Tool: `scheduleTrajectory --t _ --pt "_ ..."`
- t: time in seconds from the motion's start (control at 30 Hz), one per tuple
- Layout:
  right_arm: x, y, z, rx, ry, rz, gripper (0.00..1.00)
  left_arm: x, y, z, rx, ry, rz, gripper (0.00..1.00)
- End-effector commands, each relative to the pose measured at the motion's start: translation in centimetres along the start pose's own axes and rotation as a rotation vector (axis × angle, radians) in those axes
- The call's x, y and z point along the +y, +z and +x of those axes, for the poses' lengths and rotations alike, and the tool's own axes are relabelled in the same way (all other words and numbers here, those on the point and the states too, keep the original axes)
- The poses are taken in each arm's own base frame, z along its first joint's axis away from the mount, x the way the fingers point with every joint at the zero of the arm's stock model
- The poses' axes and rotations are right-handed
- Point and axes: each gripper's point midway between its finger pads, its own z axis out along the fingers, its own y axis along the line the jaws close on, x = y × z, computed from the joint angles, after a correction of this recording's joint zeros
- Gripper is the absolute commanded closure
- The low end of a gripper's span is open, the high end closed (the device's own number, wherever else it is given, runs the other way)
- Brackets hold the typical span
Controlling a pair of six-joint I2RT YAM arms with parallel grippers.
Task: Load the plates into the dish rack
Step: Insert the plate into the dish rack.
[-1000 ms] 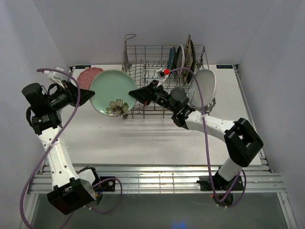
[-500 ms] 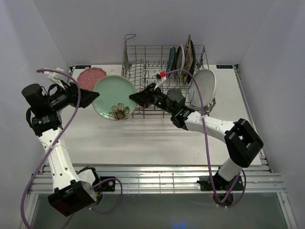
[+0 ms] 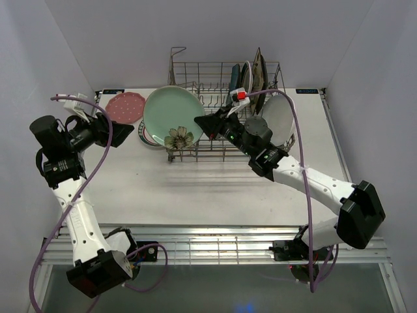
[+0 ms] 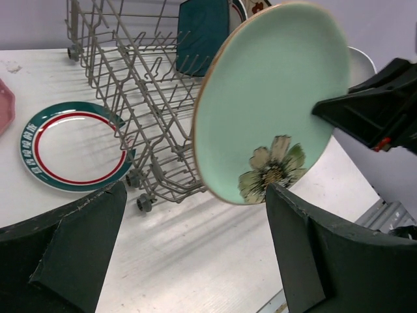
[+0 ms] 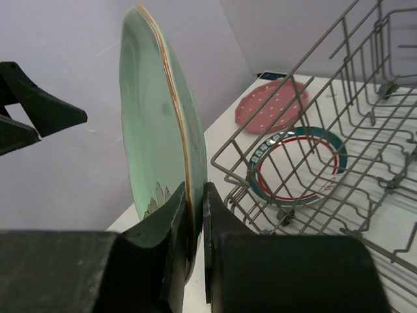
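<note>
A: From above, where is the mint green plate (image 3: 171, 116)?
B: It stands on edge over the left end of the dish rack (image 3: 215, 67). The right gripper (image 3: 210, 124) is clamped on its right rim, and that arm reaches far and left along the rack's near side.
A: And the left gripper (image 3: 120, 130)?
B: It is left of the plate and apart from it, jaws wide, forearm pointing right.
A: Left wrist view?
B: The plate is tilted with its flower low, and empty tines lie just behind it. A teal-rimmed round plate (image 4: 77, 147) lies flat on the table (image 4: 195, 261), left of the rack.
A: Right wrist view?
B: Both fingers (image 5: 166, 225) pinch the rim, with the rack's wires just beside. I'd judge the plate must go right, edge down, between tines.
</note>
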Motion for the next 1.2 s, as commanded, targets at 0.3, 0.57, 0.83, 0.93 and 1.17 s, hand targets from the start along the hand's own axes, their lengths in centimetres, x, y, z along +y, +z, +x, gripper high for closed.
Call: scheduleTrajectory --t 0.3,0.57,0.83,0.93,1.17 --pt "0.0 -3.8 -15.5 -0.374 -0.211 0.252 0.92 5.3 0.9 1.4 0.016 0.077 -0.153 0.02" --pt "-2.9 -4.1 -17.9 -0.403 -0.318 0.472 0.92 9.8 0.6 2.2 -0.055 0.164 -0.336 0.02" --pt "-5.6 -0.9 -20.3 -0.373 -0.455 0.671 0.92 11.6 1.2 4.1 -0.027 0.114 -0.351 0.02" --pt "-7.7 0.9 -19.3 -0.311 -0.501 0.732 0.92 11.7 1.5 4.9 -0.016 0.101 -0.329 0.02" --pt "-10.6 3.1 -20.4 -0.305 -0.545 0.851 0.92 12.3 1.8 6.2 -0.016 0.095 -0.326 0.02"
